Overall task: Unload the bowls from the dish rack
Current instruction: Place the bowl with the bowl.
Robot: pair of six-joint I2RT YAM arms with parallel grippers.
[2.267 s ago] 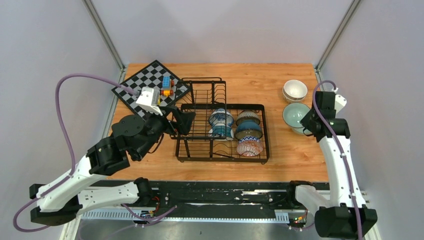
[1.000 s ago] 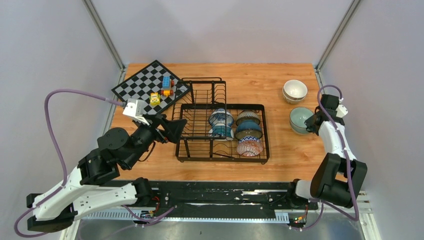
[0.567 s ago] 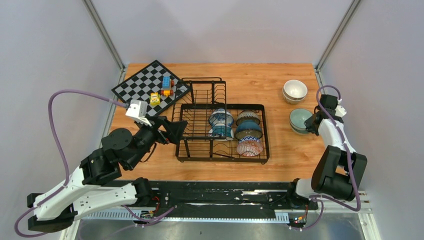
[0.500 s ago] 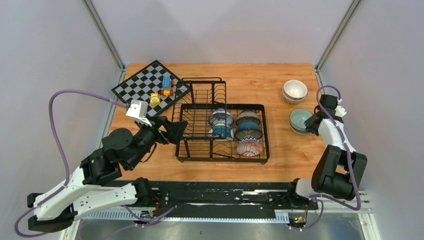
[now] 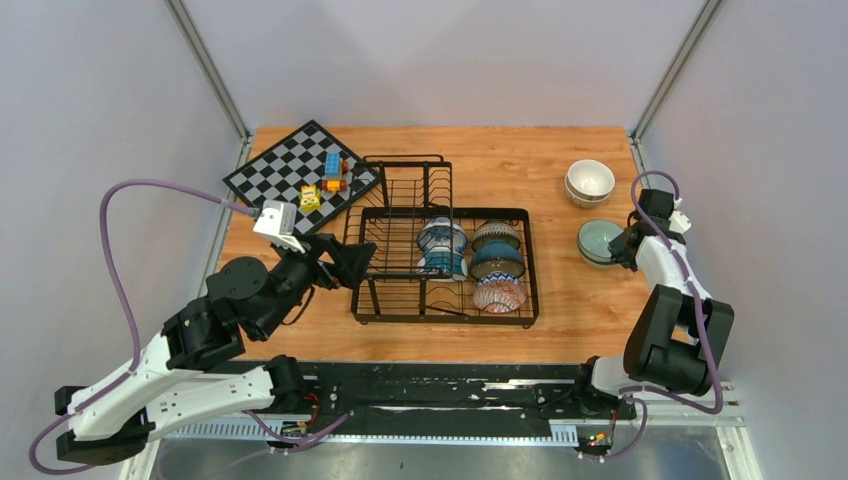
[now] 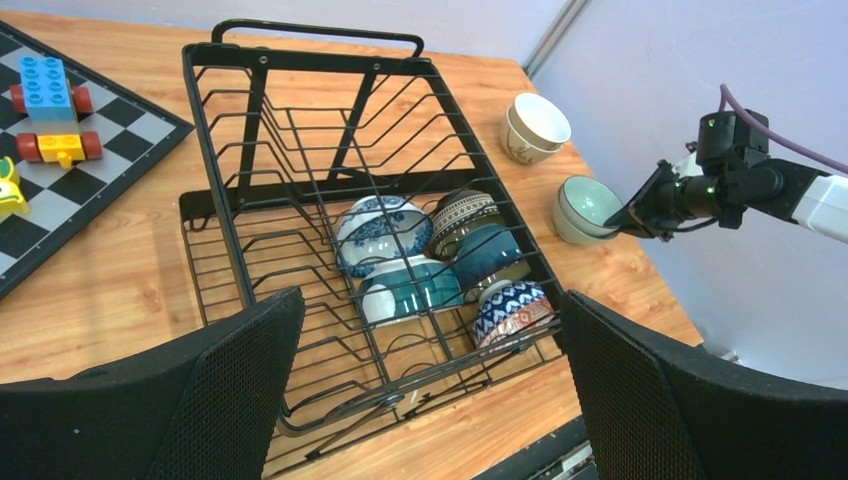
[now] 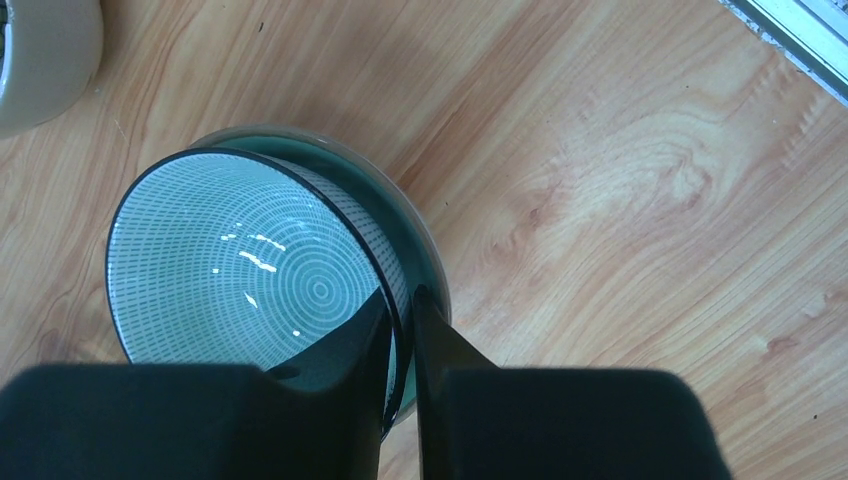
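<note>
From above, the black wire dish rack (image 5: 470,211) sits in the middle of the wooden surface (image 5: 560,150), with five small round ceramic bowls (image 5: 470,262) on edge in its right half. Right of the rack, the right claw (image 5: 622,243) is at the rim of a pale teal ceramic bowl (image 5: 598,241). The cream-white stacked bowls (image 5: 589,181) stand nearer the rack's back, so a careless retreat could drag the teal one into them. The left wrist view shows the left claw (image 6: 432,300) spread wide and empty before the rack's left side (its fingers look broader than the wire gaps). Reaching in could snag a divider, shove the rack and knock the leaning bowls together. In the right wrist view, the claw's fingers (image 7: 350,350) stand narrowly either side of the teal bowl's wall, one inside and one outside; whether they pinch it I cannot tell. That bowl sits off-centre in a glossy grey-green bowl (image 7: 428,250), so an inner finger hooking the rim on the way out could tip it off.
</note>
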